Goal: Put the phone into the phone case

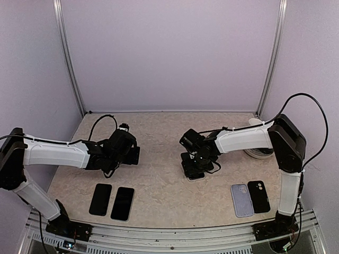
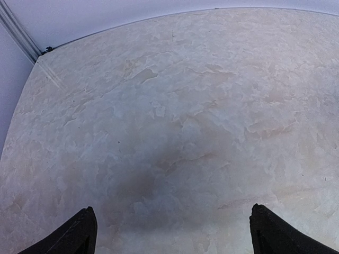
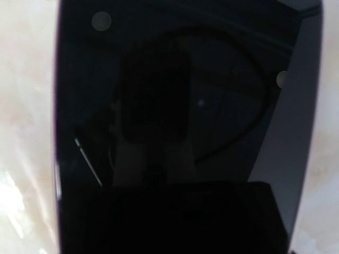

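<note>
My right gripper sits low over the phone on the table. The screen fills the wrist view, and I cannot tell how wide the jaws stand. A lavender case and a black case lie at four o'clock from it. My left gripper, at nine o'clock, gapes wide and empty.

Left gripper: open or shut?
Open: the left gripper shows fingers wide apart in its wrist view, only table between them.

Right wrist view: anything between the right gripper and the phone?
Nothing visible. The phone fills the view directly beneath the right gripper; bare table lies between it and the lavender case.
</note>
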